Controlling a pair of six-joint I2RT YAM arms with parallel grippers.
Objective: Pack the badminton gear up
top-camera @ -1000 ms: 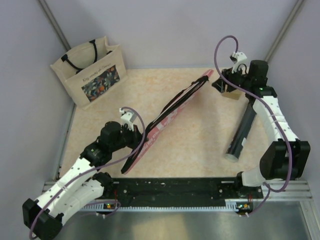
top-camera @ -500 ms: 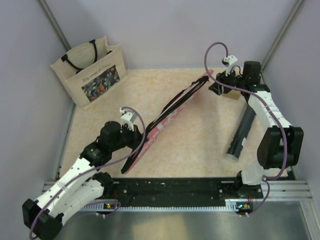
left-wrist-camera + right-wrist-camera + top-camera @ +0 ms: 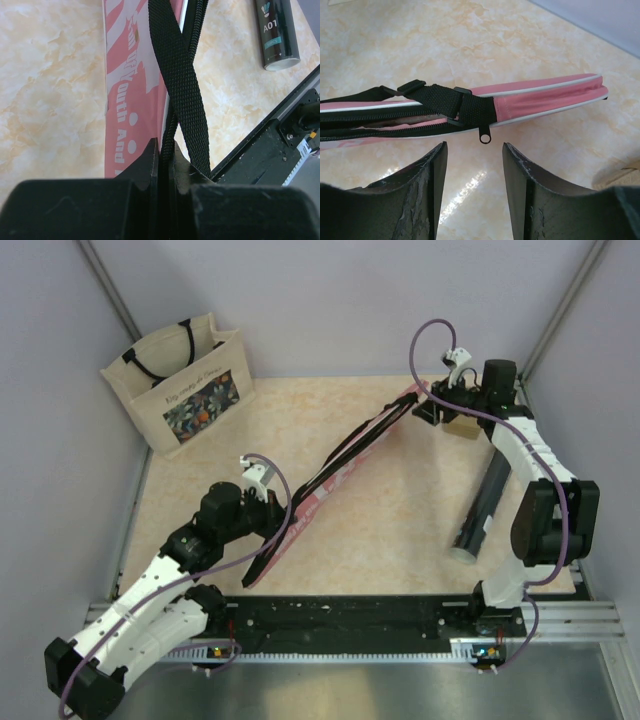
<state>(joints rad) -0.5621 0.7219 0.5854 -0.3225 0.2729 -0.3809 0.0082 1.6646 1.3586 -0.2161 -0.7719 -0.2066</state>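
Cover [image 3: 131, 100] edge apparently inside left gripper [image 3: 163, 148]

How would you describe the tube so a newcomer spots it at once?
On the marbled table, look to the right side, along the right arm. The tube lies there lengthwise: a dark cylinder, apart from the flat pink cover at centre.

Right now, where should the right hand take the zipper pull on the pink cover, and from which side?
Probably the ring of the zipper pull, which hangs free off the pink cover's edge. Come straight on from where the open right hand is, one finger on each side.
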